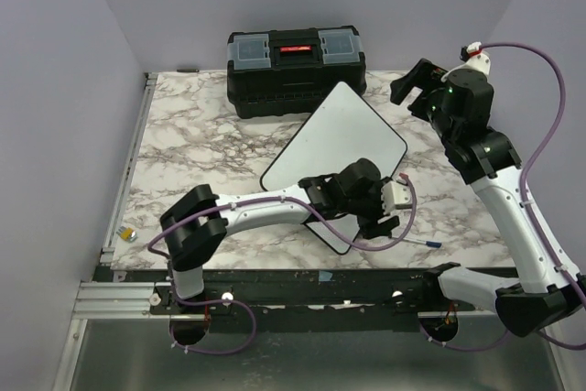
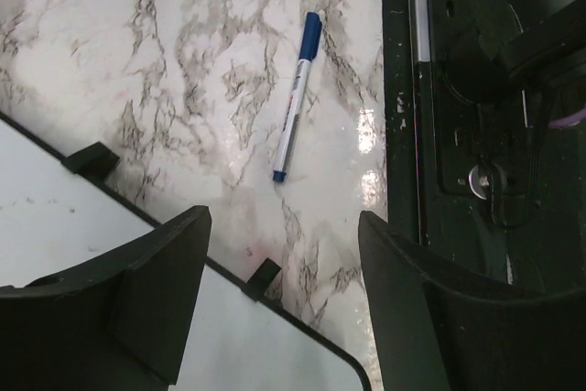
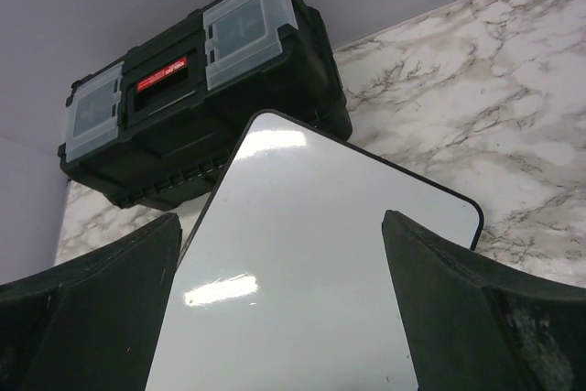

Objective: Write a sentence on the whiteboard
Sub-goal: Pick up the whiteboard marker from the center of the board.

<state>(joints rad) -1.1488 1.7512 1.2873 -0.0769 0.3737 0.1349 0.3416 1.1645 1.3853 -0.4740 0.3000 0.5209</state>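
The whiteboard (image 1: 339, 144) lies blank (nothing is written yet) in the middle of the table (image 1: 201, 135), one corner toward the near edge. The marker (image 2: 295, 98) lies beside that corner, so the left gripper (image 2: 279, 254) hovers there, jaws apart and empty. The right gripper (image 3: 281, 235) hangs wide and empty above the far right corner.

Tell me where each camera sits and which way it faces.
Top external: above, behind the bases, looking down on table, whiteboard, toolbox; both arms show.
Left wrist: low over the table, facing the marker and whiteboard corner; its fingers show.
Right wrist: facing the whiteboard and toolbox; its fingers show.
Shared: every view catches the whiteboard.
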